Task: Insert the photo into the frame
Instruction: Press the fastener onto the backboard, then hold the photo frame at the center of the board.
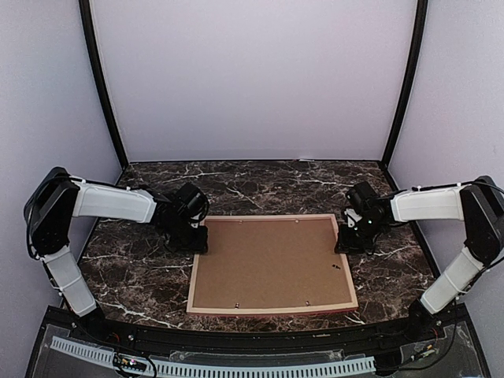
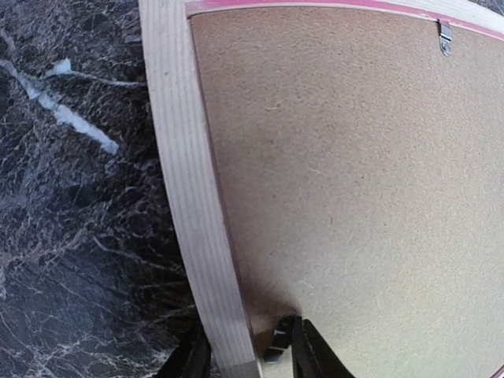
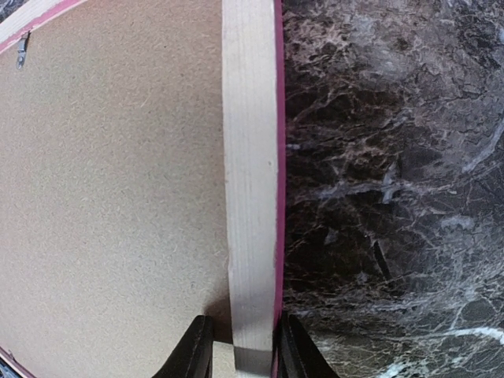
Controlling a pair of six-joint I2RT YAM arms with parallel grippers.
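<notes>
Both arms reach inward, left gripper [image 1: 201, 242] and right gripper [image 1: 344, 242] low, jaws narrowly parted.

A dark, white-veined marble-patterned bench [image 1: 260, 183] sits under even light, enclosed by plain pale lavender walls [image 1: 252, 79] and black corner posts [image 1: 104, 87].

frame [image 1: 272, 309]: showing pale wood rail, pink outer edge
backing board [image 1: 268, 264]: showing plain brown
surface [image 1: 260, 185]: showing dark marble, white veining

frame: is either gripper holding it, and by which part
The right gripper clamps the frame by its right rail, towards the far end. The left gripper straddles the left rail; whether it grips cannot be told.
</notes>
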